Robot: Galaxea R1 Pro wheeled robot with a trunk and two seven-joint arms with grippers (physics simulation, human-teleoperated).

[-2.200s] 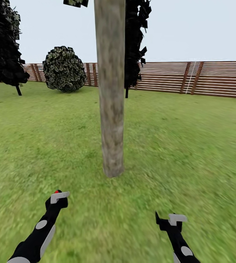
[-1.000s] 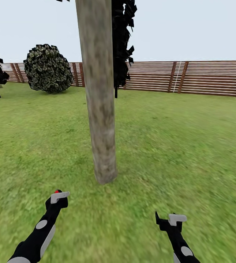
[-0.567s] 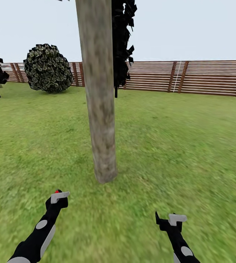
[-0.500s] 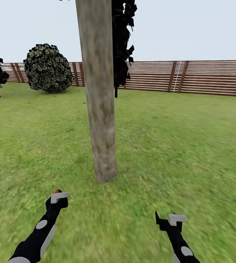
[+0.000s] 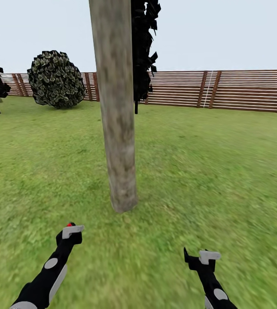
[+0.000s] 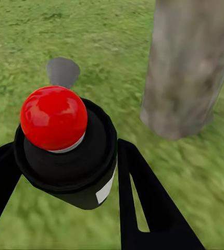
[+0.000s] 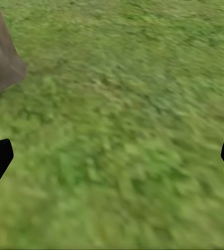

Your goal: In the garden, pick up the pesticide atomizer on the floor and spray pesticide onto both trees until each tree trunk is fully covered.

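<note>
I have the pesticide atomizer point(image 6: 65, 151) clamped in the left gripper point(image 5: 71, 230), right gripper point(image 7: 112, 159) spread apart and empty, tree trunk point(image 5: 117, 107) just ahead on the grass point(image 5: 215, 171) with no white specks visible, so pickup done, spraying both trees left.
</note>
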